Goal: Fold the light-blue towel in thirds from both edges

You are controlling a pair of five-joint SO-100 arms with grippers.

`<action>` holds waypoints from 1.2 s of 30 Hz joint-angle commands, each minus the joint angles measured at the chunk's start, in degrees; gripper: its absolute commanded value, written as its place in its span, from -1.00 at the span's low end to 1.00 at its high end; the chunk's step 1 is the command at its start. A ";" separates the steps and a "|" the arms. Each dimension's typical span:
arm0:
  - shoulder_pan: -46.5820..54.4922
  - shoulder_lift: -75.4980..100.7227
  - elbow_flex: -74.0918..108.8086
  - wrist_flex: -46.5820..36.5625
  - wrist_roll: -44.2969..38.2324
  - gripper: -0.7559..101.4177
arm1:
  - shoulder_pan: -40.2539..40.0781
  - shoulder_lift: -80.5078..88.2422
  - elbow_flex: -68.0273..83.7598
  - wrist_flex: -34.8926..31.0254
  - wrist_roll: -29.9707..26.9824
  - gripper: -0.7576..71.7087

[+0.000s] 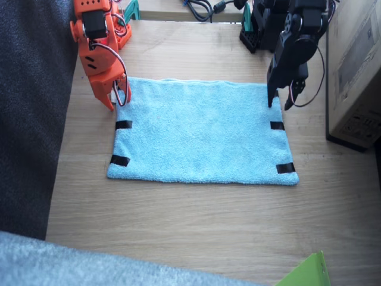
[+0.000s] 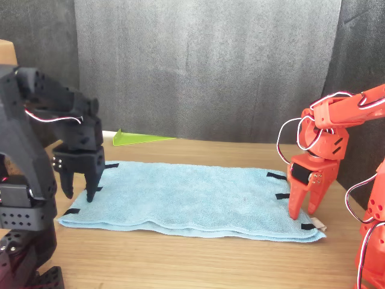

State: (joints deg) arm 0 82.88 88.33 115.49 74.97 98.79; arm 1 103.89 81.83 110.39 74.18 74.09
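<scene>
The light-blue towel [image 1: 202, 134] [image 2: 192, 201] lies spread flat on the wooden table. Short black tape strips mark its two short edges [image 1: 124, 124] [image 1: 277, 125]. My right gripper [image 1: 118, 101] [image 2: 304, 211], the orange one, stands open with its tips down at the towel's far corner on one short edge, beside a tape strip [image 2: 308, 227] and the small white tag [image 2: 319, 227]. My left gripper [image 1: 280, 102] [image 2: 79, 191], the black one, hangs open over the far corner of the other short edge, fingers pointing down just above the cloth.
A cardboard box [image 1: 357, 71] stands close beside the left arm. Dark fabric [image 1: 30, 119] borders the table on the right arm's side. Pale grey-blue fleecy fabric [image 1: 89, 262] and a green sheet [image 1: 306, 274] [image 2: 141, 138] lie at the near edge. Cables [image 1: 199, 7] lie at the far edge.
</scene>
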 commanded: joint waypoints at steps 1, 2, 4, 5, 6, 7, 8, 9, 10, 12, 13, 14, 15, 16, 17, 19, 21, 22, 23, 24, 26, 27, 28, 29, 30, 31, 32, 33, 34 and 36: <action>0.18 -0.62 -2.64 1.58 0.53 -0.50 | 1.67 -0.18 -1.05 0.00 0.70 -0.27; 0.26 -0.79 -2.72 1.67 0.53 -0.50 | 1.67 -0.18 -1.05 0.09 0.70 -0.27; 0.44 -0.88 -2.81 1.76 0.62 -0.50 | 1.76 -0.18 -1.05 0.35 0.70 -0.27; 0.53 -1.05 -2.81 1.93 0.70 -0.51 | 1.76 -0.18 -1.05 0.44 0.70 -0.27; 0.62 -1.23 -2.81 2.11 0.79 -0.51 | 1.76 -0.09 -1.05 0.44 0.70 -0.27; 0.79 -1.32 -2.81 2.20 0.88 -0.51 | 1.76 0.00 -0.97 0.44 0.70 -0.27; 1.05 -1.41 -2.81 2.37 0.97 -0.51 | 1.76 0.00 -0.97 0.53 0.70 -0.27; 1.32 -1.49 -2.81 2.46 1.05 -0.51 | 1.85 0.09 -0.97 0.62 0.70 -0.27; 1.58 -1.58 -2.72 2.55 1.05 -0.51 | 1.93 0.18 -0.97 0.70 0.79 -0.27; 1.85 -1.67 -2.46 2.81 1.05 -0.52 | 2.29 0.26 -1.05 0.88 0.97 -0.27; 2.11 -1.76 -2.37 2.90 0.88 -0.52 | 2.46 0.35 -1.05 0.88 0.97 -0.27; 2.37 -1.85 -2.29 2.99 0.70 -0.52 | 2.64 0.44 -1.05 0.88 1.05 -0.27; 2.64 -1.93 -2.29 2.99 0.70 -0.52 | 2.81 0.44 -1.05 0.88 1.05 -0.27; 2.90 -2.02 -2.37 2.99 0.62 -0.52 | 2.99 0.44 -1.05 0.88 1.14 -0.27; 3.16 -2.46 -2.72 3.08 0.44 -0.52 | 3.16 0.35 -1.05 0.79 1.14 -0.27; 3.34 -3.78 -3.60 3.69 0.35 -0.52 | 3.34 0.26 -1.05 0.70 1.32 -0.27; 3.25 -5.27 -4.66 4.31 0.44 -0.53 | 3.34 0.18 -1.05 0.70 1.32 -0.27; 3.25 -6.33 -5.45 4.83 0.44 -0.55 | 3.34 0.18 -1.05 0.70 1.32 -0.27; 3.25 -7.12 -6.15 5.19 0.44 -0.57 | 3.25 0.09 -1.05 0.79 1.32 -0.28; 3.16 -7.56 -6.50 5.36 0.53 -0.58 | 3.16 0.09 -1.05 0.88 1.23 -0.28; 2.90 -7.65 -6.59 5.36 0.62 -0.58 | 2.90 0.09 -1.05 0.88 1.05 -0.28; 2.72 -7.65 -6.59 5.36 0.62 -0.59 | 2.64 0.09 -0.97 0.88 0.97 -0.28; 2.72 -7.73 -6.68 5.45 0.62 -0.60 | 2.55 0.00 -0.88 0.88 0.97 -0.28; 2.64 -7.73 -6.68 5.45 0.62 -0.63 | 2.46 -0.18 -0.79 0.79 0.88 -0.28; 2.64 -7.73 -6.68 5.45 0.62 -0.64 | 2.46 -0.26 -0.70 0.62 0.88 -0.29; 2.64 -7.73 -6.68 5.45 0.53 -0.65 | 2.46 -0.44 -0.70 0.62 0.88 -0.29; 2.64 -7.73 -6.68 5.45 0.53 -0.65 | 2.46 -0.53 -0.62 0.62 0.88 -0.29; 2.64 -7.73 -6.68 5.54 0.53 -0.66 | 2.46 -0.62 -0.62 0.53 0.88 -0.30; 2.55 -7.73 -6.68 5.54 0.53 -0.66 | 2.46 -0.70 -0.53 0.53 0.88 -0.30; 2.46 -7.65 -6.59 5.54 0.44 -0.68 | 2.46 -0.88 -0.53 0.62 0.79 -0.34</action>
State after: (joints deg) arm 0 85.08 79.98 108.54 80.16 99.32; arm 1 105.03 81.56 109.51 74.97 74.09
